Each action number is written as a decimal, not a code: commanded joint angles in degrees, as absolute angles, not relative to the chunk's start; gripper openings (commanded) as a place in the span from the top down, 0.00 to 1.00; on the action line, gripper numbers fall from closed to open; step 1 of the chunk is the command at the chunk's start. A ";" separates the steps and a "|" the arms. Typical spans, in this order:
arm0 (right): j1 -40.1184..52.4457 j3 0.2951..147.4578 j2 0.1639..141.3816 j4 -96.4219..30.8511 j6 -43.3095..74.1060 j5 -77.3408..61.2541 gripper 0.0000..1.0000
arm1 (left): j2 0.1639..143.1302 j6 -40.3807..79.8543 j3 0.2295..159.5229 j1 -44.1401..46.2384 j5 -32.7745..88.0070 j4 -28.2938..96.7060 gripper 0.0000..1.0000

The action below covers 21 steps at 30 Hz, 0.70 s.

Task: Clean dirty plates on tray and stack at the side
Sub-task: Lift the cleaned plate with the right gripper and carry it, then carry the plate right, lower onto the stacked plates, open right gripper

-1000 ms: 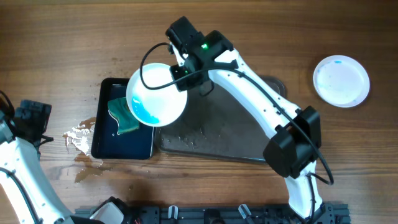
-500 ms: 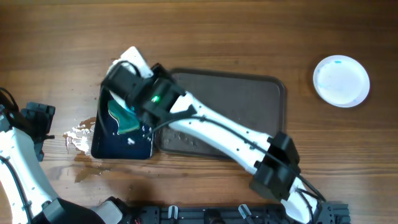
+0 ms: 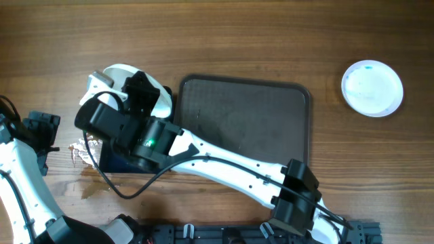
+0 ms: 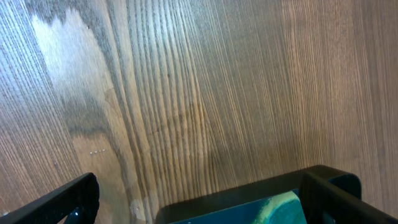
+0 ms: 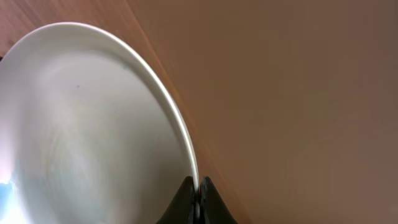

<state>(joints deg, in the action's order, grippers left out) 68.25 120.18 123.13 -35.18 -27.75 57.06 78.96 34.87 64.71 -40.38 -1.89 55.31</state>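
White plate is nipped by its rim in the right gripper, jaws nearly shut on it. It is held tilted, likely for wiping on the sponge near the jaws. Tray lies bare back along that arm, and the other plate is well apart. Left gripper, jaws wide and empty, hovers just beside the black tray, and nothing blocks the way.

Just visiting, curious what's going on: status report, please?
Right gripper shut on plate rim. Plate held left of the tray. Left gripper open above the table, holding nothing. Second plate far right.
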 commanded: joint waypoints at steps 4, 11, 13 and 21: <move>69.58 121.49 123.44 -31.99 -36.86 61.73 0.95 | 79.31 36.77 64.86 -40.80 -2.87 55.35 0.00; 69.60 121.49 123.44 -27.40 -42.59 63.68 0.96 | 79.31 36.75 64.86 -40.80 -2.87 55.37 0.00; 69.58 121.49 123.44 -27.18 -42.72 63.70 0.95 | 79.31 36.75 64.86 -40.80 -2.87 55.37 0.00; 69.58 121.49 123.44 -26.55 -43.51 64.53 0.95 | 79.31 36.73 64.86 -40.80 -2.87 55.37 0.00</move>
<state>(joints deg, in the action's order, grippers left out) 69.45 120.18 123.13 -27.07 -42.89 62.50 78.96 35.94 64.71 -40.38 -1.89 55.31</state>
